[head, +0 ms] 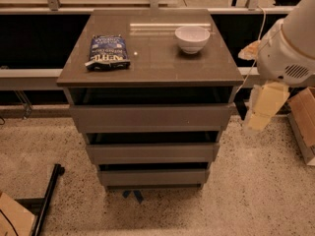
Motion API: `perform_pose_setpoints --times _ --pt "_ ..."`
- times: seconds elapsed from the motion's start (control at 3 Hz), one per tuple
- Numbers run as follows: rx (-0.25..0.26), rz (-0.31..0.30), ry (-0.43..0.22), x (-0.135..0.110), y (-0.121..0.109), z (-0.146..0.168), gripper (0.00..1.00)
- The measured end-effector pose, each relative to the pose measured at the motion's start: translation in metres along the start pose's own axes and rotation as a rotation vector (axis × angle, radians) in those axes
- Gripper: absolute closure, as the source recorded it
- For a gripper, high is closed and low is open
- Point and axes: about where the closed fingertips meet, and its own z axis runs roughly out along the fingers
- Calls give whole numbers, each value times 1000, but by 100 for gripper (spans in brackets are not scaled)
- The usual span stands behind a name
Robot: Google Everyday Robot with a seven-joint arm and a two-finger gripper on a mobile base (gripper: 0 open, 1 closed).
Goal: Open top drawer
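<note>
So, top drawer (150, 117): uppermost of three grey-brown fronts, straight under the desk (147, 70) top, at 12 o'clock of the stack; it looks shut or barely out, not yet opened.
Gripper (263, 107): hangs at 3 o'clock of the drawer, near its right end and apart from it; it is open.
Handling: likely a stiff, flat, smooth panel with no handle; it probably slides straight out, weight unknown since the contents are hidden.
Hold: judged best at the top lip, through the dark gap above the front, near the middle to avoid skewing.
Desk top: bag (109, 53) at 10 o'clock, bowl (192, 37) at 1 o'clock; a jerk could shake them.
</note>
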Motion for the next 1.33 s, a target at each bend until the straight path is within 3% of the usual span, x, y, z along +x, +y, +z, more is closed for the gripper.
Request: perform_pose_setpoints --times 0.33,0.67,1.0,1.33 --pt "8 -27 -52 1 -18 34 0" --pt "10 -29 -55 1 -19 36 0" --pt "1 10 -64 8 -10 47 0" --pt "-18 45 -152 21 -6 77 0"
